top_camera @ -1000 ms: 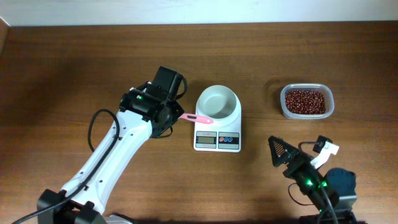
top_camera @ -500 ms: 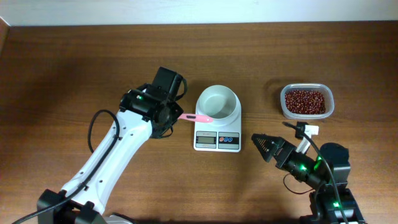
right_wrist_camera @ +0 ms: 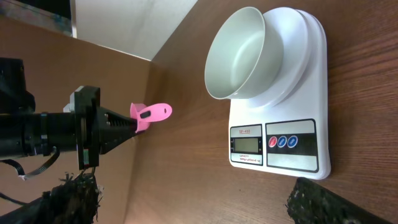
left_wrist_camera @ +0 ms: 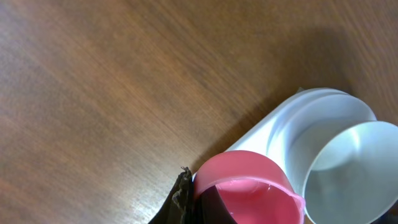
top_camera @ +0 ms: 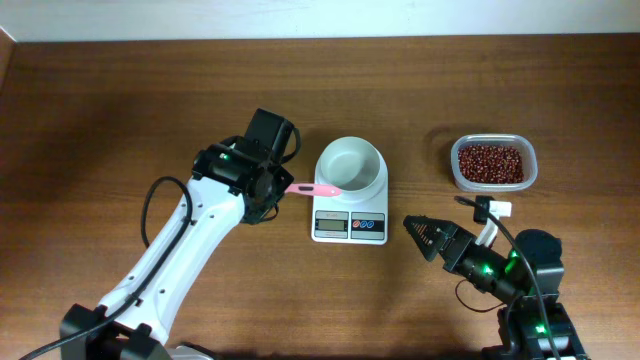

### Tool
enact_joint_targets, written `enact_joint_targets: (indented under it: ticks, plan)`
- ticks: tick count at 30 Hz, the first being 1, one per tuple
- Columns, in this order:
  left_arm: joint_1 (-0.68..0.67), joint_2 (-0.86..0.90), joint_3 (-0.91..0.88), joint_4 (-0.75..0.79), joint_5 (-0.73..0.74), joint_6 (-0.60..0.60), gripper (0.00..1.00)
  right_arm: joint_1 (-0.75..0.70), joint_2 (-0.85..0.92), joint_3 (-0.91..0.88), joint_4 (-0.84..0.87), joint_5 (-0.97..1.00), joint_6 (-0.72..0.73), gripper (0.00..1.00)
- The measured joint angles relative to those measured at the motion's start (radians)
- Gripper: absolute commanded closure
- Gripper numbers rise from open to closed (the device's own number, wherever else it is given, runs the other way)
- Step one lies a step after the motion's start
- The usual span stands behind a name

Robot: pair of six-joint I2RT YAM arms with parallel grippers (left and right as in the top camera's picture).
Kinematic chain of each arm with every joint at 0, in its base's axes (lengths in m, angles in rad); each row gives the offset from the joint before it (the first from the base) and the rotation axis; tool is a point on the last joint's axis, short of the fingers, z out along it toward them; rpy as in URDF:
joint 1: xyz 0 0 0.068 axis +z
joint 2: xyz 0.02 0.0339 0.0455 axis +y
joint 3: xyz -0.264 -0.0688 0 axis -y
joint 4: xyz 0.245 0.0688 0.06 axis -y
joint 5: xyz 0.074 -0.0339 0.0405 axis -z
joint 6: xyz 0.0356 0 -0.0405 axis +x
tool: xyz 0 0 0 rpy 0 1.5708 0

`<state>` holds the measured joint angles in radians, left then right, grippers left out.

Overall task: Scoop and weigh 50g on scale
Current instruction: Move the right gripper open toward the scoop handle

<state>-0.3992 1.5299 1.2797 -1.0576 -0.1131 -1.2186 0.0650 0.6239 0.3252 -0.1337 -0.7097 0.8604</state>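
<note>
Holding a small pink plastic scoop (top_camera: 318,189) pinched tight, the left pincer (top_camera: 283,187) hangs just left of the round white bowl (top_camera: 350,166) atop the small white digital scale (top_camera: 349,226), mid-counter (top_camera: 120,110). Scoop looks empty, likely staged for the clear tub of red beans (top_camera: 492,163), far right. Right pincer (top_camera: 418,235) is spread wide, empty, aimed at the scale from its right, maybe to steady it.
</note>
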Motion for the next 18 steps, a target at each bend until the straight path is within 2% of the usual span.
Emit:
enact_joint_targets:
  ticks: [6, 18]
  plan:
    - [0.000, 0.000, 0.000, -0.002, 0.000, -0.047, 1.00, 0.000, 0.000, 0.000, 0.000, 0.000, 0.000, 0.01]
    - [0.000, 0.000, -0.028, -0.014, 0.000, -0.058, 1.00, 0.000, 0.000, 0.000, 0.000, -0.043, 0.000, 0.01]
